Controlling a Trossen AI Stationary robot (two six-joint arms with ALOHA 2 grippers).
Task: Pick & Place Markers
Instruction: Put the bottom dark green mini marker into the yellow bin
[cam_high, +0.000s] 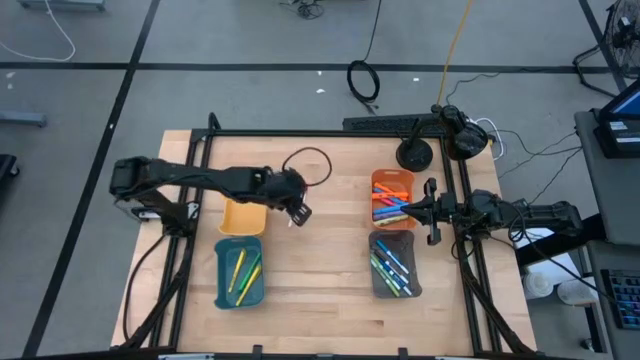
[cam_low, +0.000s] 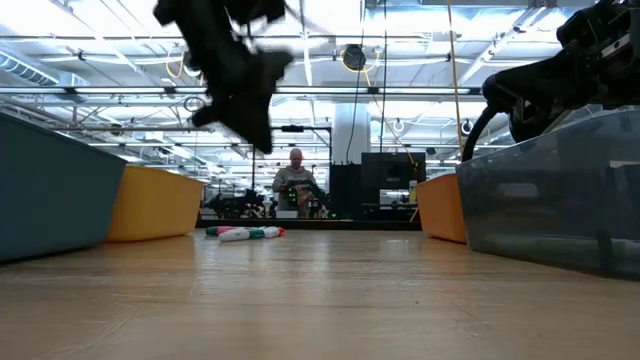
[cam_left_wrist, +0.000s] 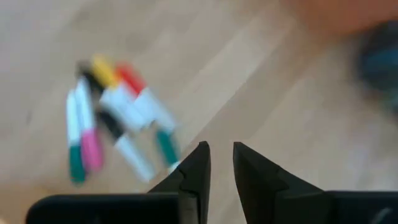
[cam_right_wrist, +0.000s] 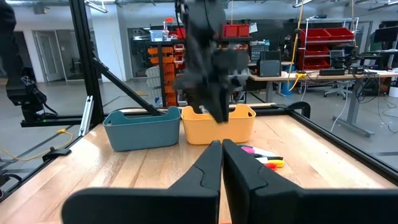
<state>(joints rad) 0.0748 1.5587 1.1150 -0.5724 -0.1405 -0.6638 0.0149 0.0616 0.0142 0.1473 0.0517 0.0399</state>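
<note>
Just beyond left jaws (cam_left_wrist: 221, 163): loose markers (cam_left_wrist: 118, 115).

— What stood on the wooden table (cam_high: 320, 290) at inspection?

— Four trays. Yellow tray (cam_high: 243, 217) at nine o'clock, teal tray (cam_high: 240, 272) just below; orange tray (cam_high: 392, 198) at three o'clock, grey tray (cam_high: 395, 265) beneath it.

— Beyond the table?

— A seated person (cam_low: 296, 182), twelve o'clock, low view.

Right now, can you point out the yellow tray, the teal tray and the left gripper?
yellow tray (cam_high: 243, 219): high view, on its bare floor.
teal tray (cam_high: 224, 272): high view, on its floor beside the markers.
left gripper (cam_left_wrist: 221, 163): left wrist view, midway between its two dark fingertips, which stand slightly apart.
</note>
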